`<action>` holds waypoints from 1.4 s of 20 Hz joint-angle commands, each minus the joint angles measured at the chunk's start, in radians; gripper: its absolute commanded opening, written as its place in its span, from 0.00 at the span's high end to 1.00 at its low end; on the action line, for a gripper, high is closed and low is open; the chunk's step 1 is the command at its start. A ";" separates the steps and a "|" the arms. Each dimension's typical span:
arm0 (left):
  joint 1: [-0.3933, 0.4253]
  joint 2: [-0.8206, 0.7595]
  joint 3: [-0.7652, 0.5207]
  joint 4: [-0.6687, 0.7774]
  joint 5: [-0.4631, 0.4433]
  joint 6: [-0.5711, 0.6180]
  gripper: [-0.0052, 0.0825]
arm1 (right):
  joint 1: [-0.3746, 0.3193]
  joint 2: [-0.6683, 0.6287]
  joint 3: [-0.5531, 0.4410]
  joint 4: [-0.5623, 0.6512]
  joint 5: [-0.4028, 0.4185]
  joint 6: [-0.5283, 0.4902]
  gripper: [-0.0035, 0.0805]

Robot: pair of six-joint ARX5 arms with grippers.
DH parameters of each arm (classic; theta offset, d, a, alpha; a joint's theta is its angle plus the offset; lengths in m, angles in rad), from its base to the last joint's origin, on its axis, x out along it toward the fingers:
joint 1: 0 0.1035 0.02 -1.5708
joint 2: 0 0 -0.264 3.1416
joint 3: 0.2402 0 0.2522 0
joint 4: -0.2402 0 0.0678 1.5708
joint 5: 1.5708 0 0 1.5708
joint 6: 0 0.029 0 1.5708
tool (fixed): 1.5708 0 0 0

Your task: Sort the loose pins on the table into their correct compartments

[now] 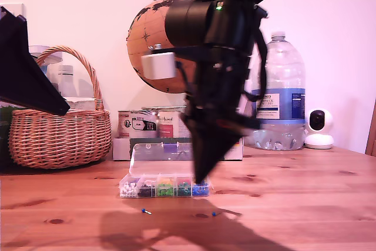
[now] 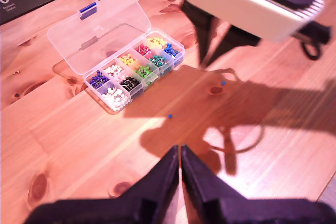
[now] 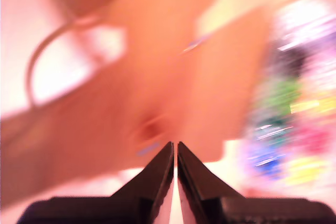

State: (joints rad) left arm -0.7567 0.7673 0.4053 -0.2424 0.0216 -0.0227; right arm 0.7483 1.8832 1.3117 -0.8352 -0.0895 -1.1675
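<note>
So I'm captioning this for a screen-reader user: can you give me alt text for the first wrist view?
An open clear plastic pin box with compartments of coloured pins sits on a pine table, with two loose blue pins lying on the wood nearby. My first gripper, jaws together, hangs above the table; another arm casts a shadow.

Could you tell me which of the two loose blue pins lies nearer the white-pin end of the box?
The blue pin on the exterior view's left, lying in front of the box. The other pin sits just past the box's blue-pin end.
</note>
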 commanded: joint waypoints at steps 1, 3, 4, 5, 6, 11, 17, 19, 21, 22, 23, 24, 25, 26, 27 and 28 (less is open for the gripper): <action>0.002 -0.003 -0.008 0.004 0.001 0.005 0.97 | 0.015 0.023 -0.001 -0.034 0.008 -0.012 0.94; 0.002 -0.003 -0.008 0.004 0.003 0.005 0.97 | 0.024 0.023 -0.001 -0.044 0.023 -0.013 0.82; 0.002 -0.003 -0.008 0.004 0.007 0.005 0.97 | 0.029 0.023 -0.001 -0.038 0.023 -0.013 0.80; 0.002 -0.003 -0.008 0.004 0.013 0.005 0.97 | 0.032 0.023 -0.001 -0.032 0.023 -0.015 0.80; 0.002 -0.003 -0.008 0.004 0.022 0.005 0.97 | 0.035 0.024 -0.001 -0.025 0.023 -0.016 0.80; 0.002 -0.003 -0.008 0.004 0.041 0.004 0.97 | 0.034 0.042 -0.001 0.001 0.048 -0.018 0.80; 0.002 -0.003 -0.008 0.004 0.042 0.004 0.97 | 0.029 0.084 -0.001 0.023 0.063 -0.028 0.80; 0.002 -0.003 -0.008 0.004 0.042 0.004 0.97 | 0.025 0.089 -0.001 0.023 0.070 -0.037 0.80; 0.002 -0.003 -0.008 0.004 0.042 0.004 0.97 | 0.016 0.091 -0.001 0.027 0.070 -0.037 0.80; 0.002 -0.003 -0.008 0.004 0.042 0.004 0.97 | 0.013 0.091 -0.001 0.029 0.069 -0.038 0.80; 0.002 -0.003 -0.008 0.004 0.042 0.004 0.97 | 0.008 0.091 -0.001 0.034 0.068 -0.038 0.80; 0.002 -0.003 -0.008 0.004 0.042 0.004 0.97 | 0.005 0.091 -0.001 0.037 0.067 -0.038 0.80; 0.002 -0.003 -0.008 0.004 0.042 0.004 0.97 | 0.003 0.091 -0.001 0.037 0.066 -0.038 0.80; 0.002 -0.003 -0.008 0.004 0.042 0.004 0.97 | 0.003 0.091 -0.001 0.038 0.063 -0.038 0.80; 0.002 -0.003 -0.008 0.004 0.042 0.004 0.97 | 0.003 0.091 -0.001 0.039 0.062 -0.038 0.80; 0.002 -0.003 -0.008 0.004 0.042 0.004 0.97 | 0.003 0.091 -0.001 0.038 0.061 -0.038 0.80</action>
State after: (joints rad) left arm -0.7567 0.7673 0.4053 -0.2424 0.0597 -0.0227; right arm 0.7475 1.9572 1.3117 -0.7979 -0.0193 -1.2026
